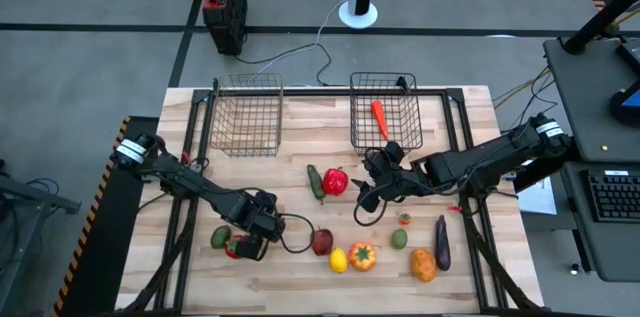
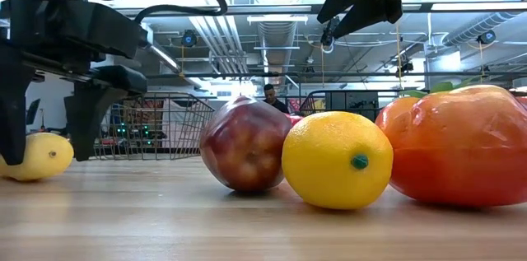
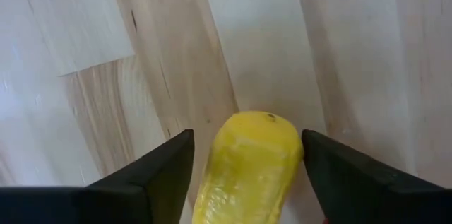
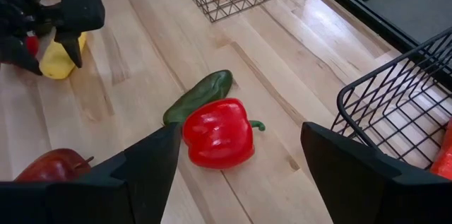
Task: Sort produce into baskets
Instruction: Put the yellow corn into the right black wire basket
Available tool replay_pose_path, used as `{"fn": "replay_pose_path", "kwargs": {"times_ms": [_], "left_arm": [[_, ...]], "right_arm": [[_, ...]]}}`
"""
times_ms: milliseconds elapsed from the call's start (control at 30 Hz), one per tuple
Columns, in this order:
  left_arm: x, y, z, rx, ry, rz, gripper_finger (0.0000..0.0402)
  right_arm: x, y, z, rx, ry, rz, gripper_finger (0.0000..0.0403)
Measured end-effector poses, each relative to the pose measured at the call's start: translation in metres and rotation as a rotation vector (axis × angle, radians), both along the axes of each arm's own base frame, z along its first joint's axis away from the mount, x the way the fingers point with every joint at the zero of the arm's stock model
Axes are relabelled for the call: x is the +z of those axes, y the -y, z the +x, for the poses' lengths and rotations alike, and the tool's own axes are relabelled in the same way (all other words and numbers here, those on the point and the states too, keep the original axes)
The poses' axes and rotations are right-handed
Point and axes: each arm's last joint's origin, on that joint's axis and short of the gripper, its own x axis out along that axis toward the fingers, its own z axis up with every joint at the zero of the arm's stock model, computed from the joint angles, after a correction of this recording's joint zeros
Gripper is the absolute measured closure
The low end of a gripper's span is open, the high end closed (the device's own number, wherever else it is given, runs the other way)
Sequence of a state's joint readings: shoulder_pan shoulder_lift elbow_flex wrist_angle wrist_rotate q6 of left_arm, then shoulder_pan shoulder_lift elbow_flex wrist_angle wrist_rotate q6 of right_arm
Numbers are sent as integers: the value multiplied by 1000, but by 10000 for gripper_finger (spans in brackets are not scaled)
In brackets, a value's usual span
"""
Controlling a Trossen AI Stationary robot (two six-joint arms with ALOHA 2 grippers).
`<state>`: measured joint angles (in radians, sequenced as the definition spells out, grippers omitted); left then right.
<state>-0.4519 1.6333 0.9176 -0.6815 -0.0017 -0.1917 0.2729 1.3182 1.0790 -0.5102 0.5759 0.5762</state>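
While most of the produce lies loose on the wooden surface point(image 1: 300, 152), only one piece, an orange carrot point(image 1: 380, 117), rests inside the right-hand wire basket point(image 1: 385, 85); the left-hand wire basket point(image 1: 245, 112) holds nothing, so the sorting looks barely begun. Left to sort are a red pepper point(image 4: 219, 133) touching a dark green cucumber point(image 4: 198, 95) near the middle, and along the near edge a red apple point(image 2: 244, 143), a yellow lemon point(image 2: 338, 160), an orange tomato-like piece point(image 2: 461, 147), a purple eggplant point(image 1: 442, 241) and a few smaller pieces. Low at the near left, the left tool point(image 3: 244, 171) has its two fingers set on either side of a pale yellow fruit point(image 3: 247, 167), close beside it with slim gaps showing, partly open and not yet clearly gripping; the fruit sits on the surface between them. Above the middle, the right tool point(image 4: 236, 164) hangs open and empty, with the red pepper lying on the surface below and just ahead of its spread fingers.
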Motion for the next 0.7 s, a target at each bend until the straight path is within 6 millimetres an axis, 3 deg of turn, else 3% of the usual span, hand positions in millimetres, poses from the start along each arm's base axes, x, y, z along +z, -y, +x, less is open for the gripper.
{"fn": "replay_pose_path", "kwargs": {"times_ms": [533,700], "left_arm": [[1,0,1,-63,13,24,234],[17,-3,0,-84,110,73,237]], "right_arm": [[0,0,0,0,0,0,114],[0,0,0,1,-1,-2,115]]}}
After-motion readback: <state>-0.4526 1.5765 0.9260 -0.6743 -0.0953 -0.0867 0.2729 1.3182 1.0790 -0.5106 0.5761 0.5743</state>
